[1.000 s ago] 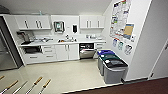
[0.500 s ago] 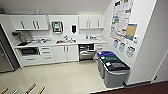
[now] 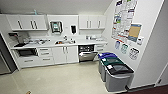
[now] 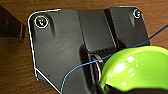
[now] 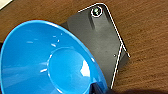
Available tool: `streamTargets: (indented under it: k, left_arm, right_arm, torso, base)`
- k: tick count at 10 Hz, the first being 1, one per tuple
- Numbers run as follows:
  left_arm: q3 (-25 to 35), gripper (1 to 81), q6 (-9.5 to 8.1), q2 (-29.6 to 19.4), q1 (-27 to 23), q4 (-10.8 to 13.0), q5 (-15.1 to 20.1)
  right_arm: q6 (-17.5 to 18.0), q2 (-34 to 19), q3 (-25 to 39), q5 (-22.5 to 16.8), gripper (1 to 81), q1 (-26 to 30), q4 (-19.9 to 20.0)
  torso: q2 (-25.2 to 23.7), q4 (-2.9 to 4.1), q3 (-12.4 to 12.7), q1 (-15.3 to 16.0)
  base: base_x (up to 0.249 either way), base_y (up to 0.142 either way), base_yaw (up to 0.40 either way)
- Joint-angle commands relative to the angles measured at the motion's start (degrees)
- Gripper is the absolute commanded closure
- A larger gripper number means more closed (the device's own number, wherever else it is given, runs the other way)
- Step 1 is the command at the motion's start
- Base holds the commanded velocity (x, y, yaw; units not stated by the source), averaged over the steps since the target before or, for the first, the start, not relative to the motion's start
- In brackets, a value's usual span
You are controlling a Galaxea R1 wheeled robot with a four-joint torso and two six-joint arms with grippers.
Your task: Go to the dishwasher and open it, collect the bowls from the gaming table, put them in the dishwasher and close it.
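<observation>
Kitchenette ahead in the head view: white cabinets, a pale counter, and the dishwasher (image 3: pixel 87 53) sitting under the counter with its steel door dropped partway open and the dark inside showing. Off to its right along the wall stand grey bins (image 3: pixel 117 75) with blue and green lids, on a pale glossy floor. In the left wrist view a glossy lime green bowl (image 4: pixel 135 70) sits right up against the left gripper's end, smooth plastic with bright highlights, and a thin blue cable (image 4: pixel 82 66) runs across the dark matte plate beside it. In the right wrist view a shiny blue bowl (image 5: pixel 47 60), round with a flat circular bottom, sits tilted right at the right gripper. Both bowls look carried, but honestly I can't tell how the fingers sit on either one. Dark wood-grain floor runs underneath both wrists.
</observation>
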Motion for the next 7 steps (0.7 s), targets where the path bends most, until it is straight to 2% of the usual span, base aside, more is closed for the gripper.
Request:
streamTargets:
  k: [1, 7]
  left_arm:
    - [0.1, 81.1, 0.51, -0.1, -2.1, 0.3, 2.5]
    - [0.1, 81.1, 0.51, -0.2, -2.1, 0.3, 2.5]
  right_arm:
    - [-0.1, -0.6, 0.1, -2.6, 81.1, 2.1, -0.6]
    - [-0.1, -0.6, 0.0, -2.8, 81.1, 2.5, -0.6]
  torso:
    - [0.0, 0.00, 0.0, 0.0]
    - [0.0, 0.00, 0.0, 0.0]
  base:
    - [0.205, 0.000, 0.000]
    - [0.205, 0.000, 0.000]
